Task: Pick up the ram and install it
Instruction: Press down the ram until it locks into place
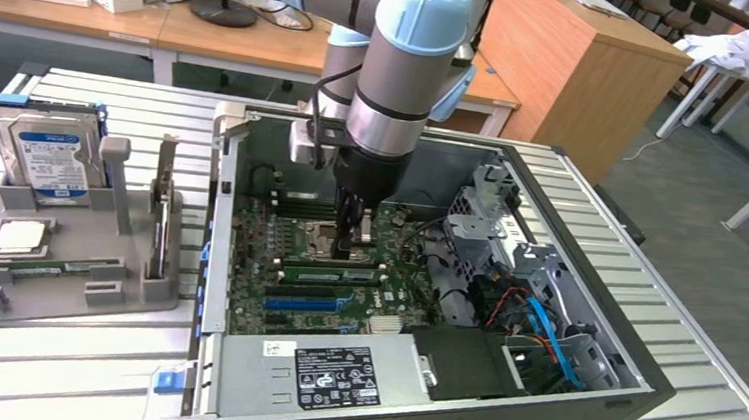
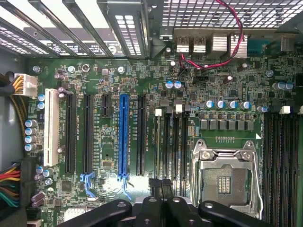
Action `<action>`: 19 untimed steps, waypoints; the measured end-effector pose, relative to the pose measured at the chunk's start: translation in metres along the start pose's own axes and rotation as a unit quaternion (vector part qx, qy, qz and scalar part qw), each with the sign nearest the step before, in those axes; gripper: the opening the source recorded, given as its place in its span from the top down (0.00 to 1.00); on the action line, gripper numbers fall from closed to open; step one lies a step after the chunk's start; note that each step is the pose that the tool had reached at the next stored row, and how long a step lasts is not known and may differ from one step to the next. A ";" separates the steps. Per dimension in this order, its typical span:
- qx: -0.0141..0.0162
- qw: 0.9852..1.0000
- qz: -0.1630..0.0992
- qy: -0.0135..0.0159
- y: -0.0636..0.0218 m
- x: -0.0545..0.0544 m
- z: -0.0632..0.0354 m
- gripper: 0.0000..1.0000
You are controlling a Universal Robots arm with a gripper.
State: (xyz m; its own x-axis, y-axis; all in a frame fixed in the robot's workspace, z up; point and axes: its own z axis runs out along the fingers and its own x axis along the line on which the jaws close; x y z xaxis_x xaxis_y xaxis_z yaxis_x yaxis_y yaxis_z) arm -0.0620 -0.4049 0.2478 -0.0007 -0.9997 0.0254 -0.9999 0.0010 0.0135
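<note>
as it stands now: the gripper (image 1: 354, 232) hangs inside the open case (image 1: 628, 386), low over the motherboard (image 2: 222, 85).
tool state: fingers clenched tight together, nothing between them; the closed tips (image 2: 161, 185) show as one dark pair over the memory slots (image 2: 170, 142).
ram position: a long green stick with a pale label, taken to be the ram (image 1: 333, 270), stands on edge in the slot row just near of the cpu socket (image 2: 226, 175) and far of the blue slot (image 2: 123, 137).
contact: tips are close above the ram; touching or apart cannot be told.
seating: judged to be in a slot; whether the end clips are latched cannot be told.
handling, weight: judged light; no load worth noting for the arm.
handling, stiffness: thin rigid board; will not flex much, and is likely to crack if twisted.
handling, fragility: chips and contact edge are delicate; keep pressure off the faces.
handling, hold: take it across the thin faces near mid-length, or bear on the top edge, evenly and square to the slot.
surroundings: grey holder (image 1: 60, 296) with an upright hard drive (image 1: 50, 159) stands well apart on the exterior view's left, outside the case.
</note>
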 end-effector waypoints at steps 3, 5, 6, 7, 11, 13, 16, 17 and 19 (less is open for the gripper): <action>0.000 1.000 0.000 0.000 0.0000 0.000 0.0000 0.90; 0.000 1.000 0.000 0.000 0.0000 0.000 -0.0001 0.90; 0.000 1.000 0.000 0.000 0.0000 0.000 -0.0001 0.90; 0.000 1.000 0.000 0.000 0.0000 0.000 -0.0001 0.90; 0.000 1.000 0.010 0.000 0.0000 0.000 -0.0001 0.90; -0.001 1.000 0.025 0.000 0.0001 0.000 0.0000 0.90; -0.001 0.999 0.052 -0.001 0.0000 0.000 0.0001 0.90; -0.002 0.998 0.061 -0.001 0.0000 0.000 0.0001 0.90; -0.002 0.996 0.088 -0.001 0.0000 0.000 0.0003 0.90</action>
State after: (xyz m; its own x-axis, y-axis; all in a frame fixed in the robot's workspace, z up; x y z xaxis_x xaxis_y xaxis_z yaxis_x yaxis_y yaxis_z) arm -0.0620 -0.4049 0.2475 -0.1752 -0.9842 0.0254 -0.9844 0.1756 0.0135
